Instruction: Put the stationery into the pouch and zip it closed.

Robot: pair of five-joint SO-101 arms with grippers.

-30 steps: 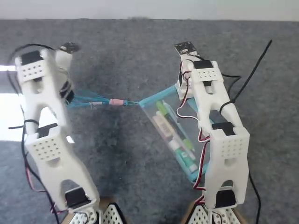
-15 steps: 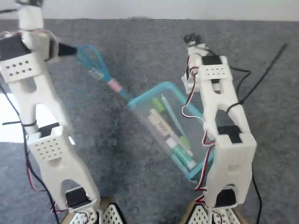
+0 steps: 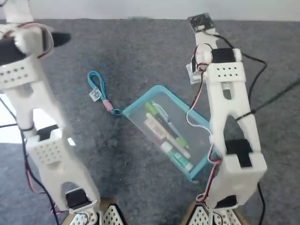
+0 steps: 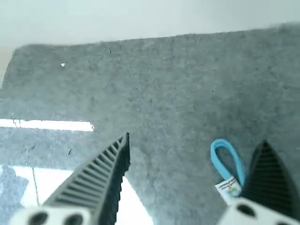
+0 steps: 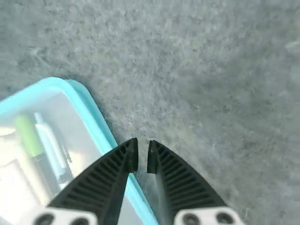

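The clear pouch (image 3: 166,131) with a teal rim lies flat on the grey mat, between the two arms. Several pens and markers (image 3: 161,126) show through it. Its blue wrist strap (image 3: 95,84) with a pink connector (image 3: 108,105) trails loose to the left. My left gripper (image 4: 194,140) hangs open high over the mat, with the strap loop (image 4: 225,157) far below between its fingers and nothing held. My right gripper (image 5: 141,142) is slightly open and empty, just off the pouch's teal corner (image 5: 89,105). I cannot make out the zipper's state.
The grey mat (image 3: 140,51) covers the table up to a pale wall at the back. A white patch (image 4: 47,125) lies at the mat's left edge. Black cables (image 3: 262,61) run off the right arm. Bare mat lies behind and left of the pouch.
The left gripper has let go of the strap and risen. The pouch, earlier pulled taut between both grippers, now lies flat. The right arm has lifted and drawn back off the pouch.
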